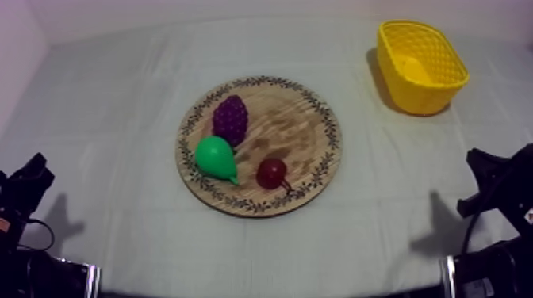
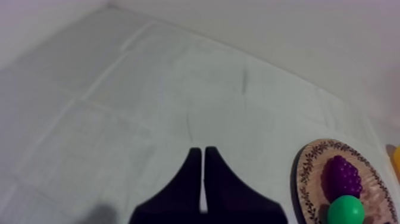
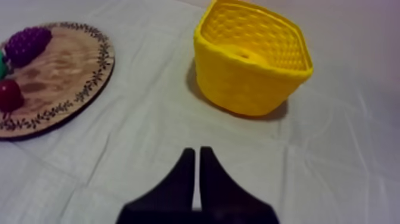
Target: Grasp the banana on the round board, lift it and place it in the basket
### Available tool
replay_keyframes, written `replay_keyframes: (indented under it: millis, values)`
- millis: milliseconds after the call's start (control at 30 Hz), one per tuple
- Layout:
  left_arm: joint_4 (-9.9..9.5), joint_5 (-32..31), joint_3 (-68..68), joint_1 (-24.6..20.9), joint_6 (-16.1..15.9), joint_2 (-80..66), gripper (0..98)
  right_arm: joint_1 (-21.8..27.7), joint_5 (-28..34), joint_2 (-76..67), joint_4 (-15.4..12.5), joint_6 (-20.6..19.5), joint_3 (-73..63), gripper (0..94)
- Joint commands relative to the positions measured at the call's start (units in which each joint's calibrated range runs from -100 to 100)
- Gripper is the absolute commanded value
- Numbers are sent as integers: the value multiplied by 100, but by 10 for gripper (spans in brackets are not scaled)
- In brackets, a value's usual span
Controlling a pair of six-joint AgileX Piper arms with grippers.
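Round wood board (image 1: pixel 293 127): knobbly grapes (image 1: pixel 231 119), smooth pear (image 1: pixel 216 157). Lattice yellow basket (image 1: pixel 420 67) apart, open cloth (image 1: pixel 358 107) btwn. L gripper (image 2: pixel 203 152), R gripper (image 3: pixel 197 152): fingers pressed together.

Table (image 1: pixel 111 135) under grey-white cloth (image 1: pixel 381 230), a few creases. Approx mid-tabletop lies the wooden board (image 1: pixel 295 127), round w/ patterned rim, flat on the cloth. Toward far right corner stands the yellow basket (image 1: pixel 412 91), well apart from board.

Creased grey-white cloth (image 1: pixel 111 127) spreads beneath a pale wall (image 1: pixel 198 9).
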Motion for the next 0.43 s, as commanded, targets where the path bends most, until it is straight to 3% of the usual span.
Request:
replay_keyframes:
  millis: [0,400]
  values:
    - [3,0,-1,2,-1,-5,1,4,-1,-1,4,28,2,3]
    - [3,0,-1,2,0,-5,1,4,0,-1,4,11,-8,3]
